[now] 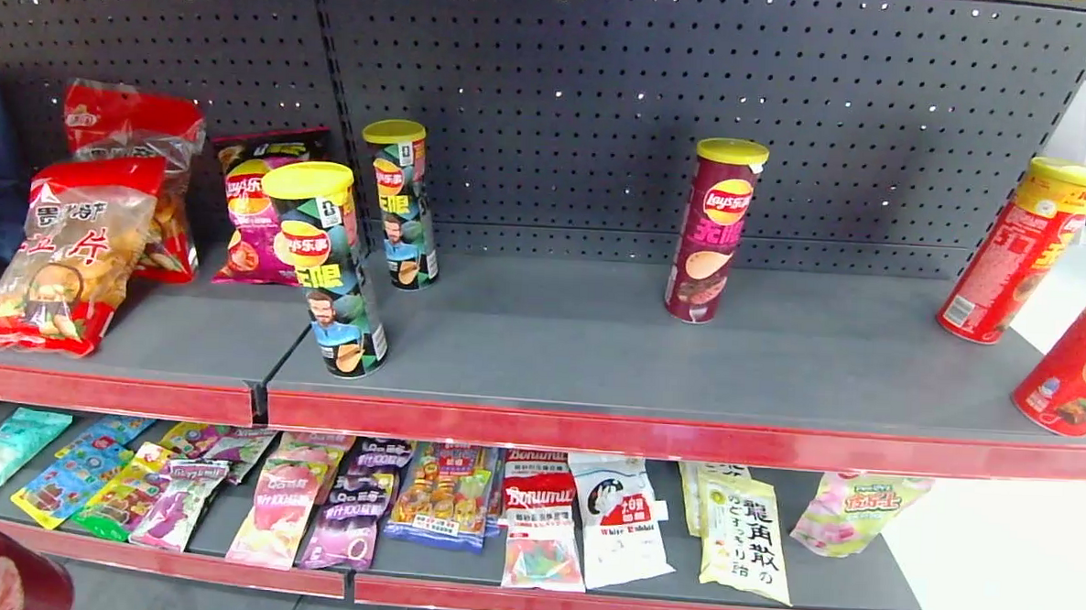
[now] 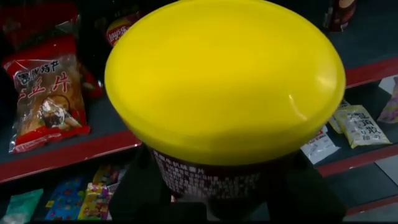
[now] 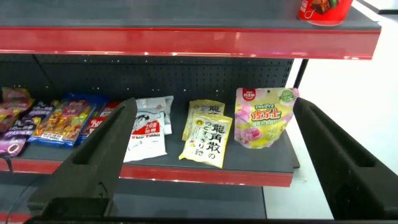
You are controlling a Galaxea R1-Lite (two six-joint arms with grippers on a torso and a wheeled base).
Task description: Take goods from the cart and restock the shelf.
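1. Left tool [image 2: 217, 196]: clamped on a maroon chip can [image 2: 224, 81]. Dark fingers [image 2: 134, 193] sit on either side of the cardboard tube, and its smooth round yellow plastic lid faces the wrist camera. The can is in the air in front of the shelving, not on a board.
2. Right tool [image 3: 214, 106]: spread wide, nothing in it, level with the lower shelf [image 3: 261, 162].
3. Upper shelf [image 1: 596, 344]: matte grey board, glossy red lip, perforated back panel.
4. Cylinders standing on it: patterned cans [image 1: 334, 268] towards the left, a shelved maroon can [image 1: 713, 230] in the middle, red cans [image 1: 1013, 252] at the right end. The lidded ones have yellow lids.
5. At the left end: crinkly red-and-clear snack bags [image 1: 59, 256], propped up.
6. On the lower shelf: flat glossy candy packets [image 1: 739, 534] lying in rows.
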